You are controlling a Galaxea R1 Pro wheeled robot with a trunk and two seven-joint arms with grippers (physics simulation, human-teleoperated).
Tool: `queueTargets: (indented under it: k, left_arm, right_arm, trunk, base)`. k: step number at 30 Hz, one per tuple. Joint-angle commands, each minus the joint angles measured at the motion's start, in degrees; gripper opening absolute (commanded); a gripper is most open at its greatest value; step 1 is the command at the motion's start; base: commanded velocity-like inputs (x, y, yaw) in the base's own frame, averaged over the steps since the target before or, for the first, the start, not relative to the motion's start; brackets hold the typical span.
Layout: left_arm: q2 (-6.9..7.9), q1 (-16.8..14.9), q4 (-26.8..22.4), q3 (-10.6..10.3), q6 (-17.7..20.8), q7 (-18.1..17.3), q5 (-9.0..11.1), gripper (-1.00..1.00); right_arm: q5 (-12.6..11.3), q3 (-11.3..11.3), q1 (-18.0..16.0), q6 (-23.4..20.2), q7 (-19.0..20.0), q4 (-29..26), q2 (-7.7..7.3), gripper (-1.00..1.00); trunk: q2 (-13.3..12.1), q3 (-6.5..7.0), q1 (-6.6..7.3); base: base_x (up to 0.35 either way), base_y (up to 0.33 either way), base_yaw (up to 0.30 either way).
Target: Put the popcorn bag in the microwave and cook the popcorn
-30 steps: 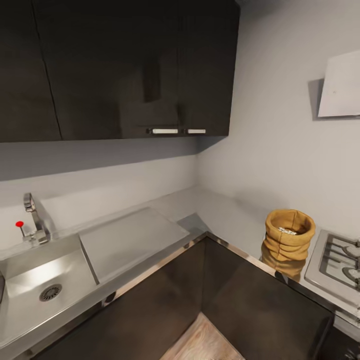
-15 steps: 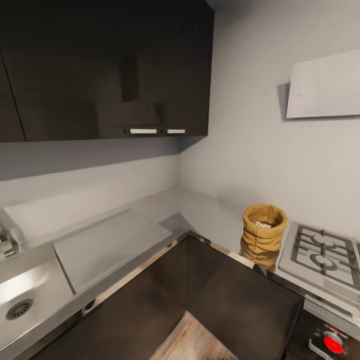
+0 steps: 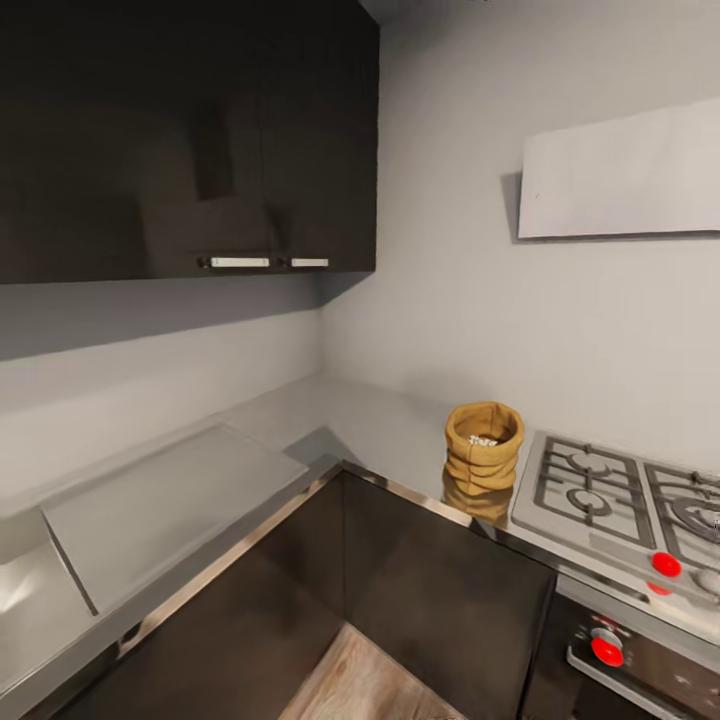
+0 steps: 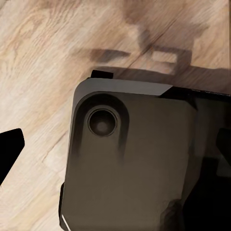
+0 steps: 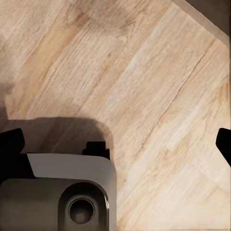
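Nearest, both wrist cameras look down on the light wood floor point(image 5: 144, 72) and the grey corner of the robot's base point(image 4: 130, 159). In the right wrist view, dark fingertips point(image 5: 224, 144) sit far apart at opposite edges, so the right gripper looks spread open; the left wrist view shows two dark tips just as far apart point(image 4: 9, 149), so the left gripper looks open too. The step in hand seems to be the approach, with nothing grasped yet. Farther off, the popcorn bag point(image 3: 483, 446) stands upright on the countertop point(image 3: 350, 410), just left of the gas hob point(image 3: 610, 500), whitish bits visible inside. Next the base should close in and an arm rise toward the bag. Since a second ago the whole head view has swung right: the sink has almost left the frame, more hob and red knobs point(image 3: 665, 565) show, and the extractor hood point(image 3: 620, 175) on the far wall looms wider.
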State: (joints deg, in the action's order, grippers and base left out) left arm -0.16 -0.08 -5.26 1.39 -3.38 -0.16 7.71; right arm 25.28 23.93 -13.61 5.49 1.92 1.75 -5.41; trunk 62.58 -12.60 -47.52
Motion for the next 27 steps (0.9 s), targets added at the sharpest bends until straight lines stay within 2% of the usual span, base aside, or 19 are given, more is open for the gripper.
queueTargets:
  k: [1,16,22,27]
  left_arm:
    - [-0.01,0.0,0.0,0.1,-0.1,0.0,0.4,1.00]
    - [-0.01,0.0,0.0,0.1,-0.1,0.0,0.5,1.00]
    - [-0.01,0.0,0.0,0.1,-0.1,0.0,0.5,1.00]
    - [-0.01,0.0,0.0,0.1,-0.1,0.0,0.5,1.00]
  right_arm:
    - [0.4,0.5,-0.1,0.3,0.1,0.2,-0.04,1.00]
    - [0.4,0.4,-0.1,0.1,0.1,0.2,0.07,1.00]
    - [0.5,0.4,2.3,0.3,0.1,0.2,2.08,1.00]
    - [0.5,0.4,2.6,0.3,0.1,0.2,2.35,1.00]
  trunk:
    - [0.0,-0.07,0.00]
    - [0.0,-0.07,0.00]
    - [0.0,-0.07,0.00]
    - [0.0,-0.07,0.00]
  base:
    - [0.000,0.000,-0.247]
    - [0.000,0.000,-0.247]
    - [0.000,0.000,-0.247]
    - [0.000,0.000,-0.247]
